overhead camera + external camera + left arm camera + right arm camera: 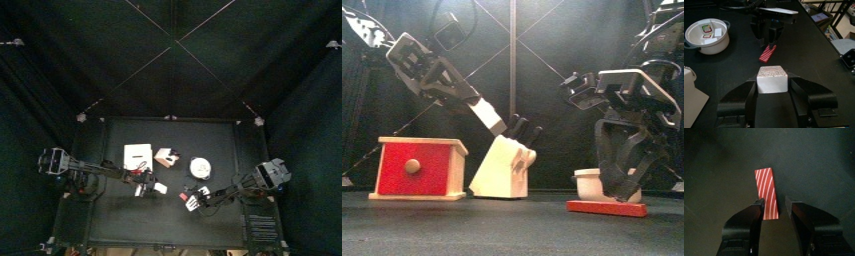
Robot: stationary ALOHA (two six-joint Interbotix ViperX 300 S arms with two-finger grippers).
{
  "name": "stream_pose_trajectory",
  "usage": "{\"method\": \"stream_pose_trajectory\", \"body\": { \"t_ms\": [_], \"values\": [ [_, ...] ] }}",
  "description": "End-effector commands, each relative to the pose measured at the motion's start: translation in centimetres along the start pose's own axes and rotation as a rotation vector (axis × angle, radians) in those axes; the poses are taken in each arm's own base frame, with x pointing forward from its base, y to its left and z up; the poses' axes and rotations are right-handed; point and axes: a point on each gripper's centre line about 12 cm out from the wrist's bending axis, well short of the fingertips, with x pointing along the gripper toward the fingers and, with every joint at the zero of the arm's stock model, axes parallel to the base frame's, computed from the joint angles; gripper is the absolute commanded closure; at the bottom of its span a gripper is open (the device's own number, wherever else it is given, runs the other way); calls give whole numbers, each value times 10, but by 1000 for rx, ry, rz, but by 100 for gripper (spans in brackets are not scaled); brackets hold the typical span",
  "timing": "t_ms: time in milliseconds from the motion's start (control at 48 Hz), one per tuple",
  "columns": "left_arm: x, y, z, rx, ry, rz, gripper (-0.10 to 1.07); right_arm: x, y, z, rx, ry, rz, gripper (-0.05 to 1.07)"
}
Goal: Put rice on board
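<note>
The left gripper (pixel 773 85) has its jaws clamped on the rice (pixel 771 74), a white block with a speckled top, one jaw flat against each side. In the front view the block leans, held in the air well above the black surface (pixel 811 55). So the pick-up looks made. The board (pixel 138 155), a white-topped box with a reddish strip along one edge, lies toward the surface's left edge, farther back than the rice and apart from it. From the front it seems to stand as a low box with a red face and a pale top. A small tan-and-reddish block (pixel 167 156) sits just beside the board, behind the rice. A round white open pot (pixel 707 36) stands further toward the right edge. The right gripper (pixel 775 208) hangs near the front right, its jaws released and straddling one end of a flat red-and-white striped strip (pixel 765 185) without pinching it. As I judge it, the next move calls for keeping the rice clear of the surface and high enough to pass the board's rim. It then goes left and back, around the tan block, and is set down level before release.
</note>
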Motion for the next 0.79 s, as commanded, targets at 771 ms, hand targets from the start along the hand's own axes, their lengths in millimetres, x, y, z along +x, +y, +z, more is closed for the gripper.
{"method": "stream_pose_trajectory", "body": {
  "t_ms": [771],
  "values": [
    [16,-7,-18,6,62,-39,40,-89,10,65,-112,-320,113,26]
  ]
}}
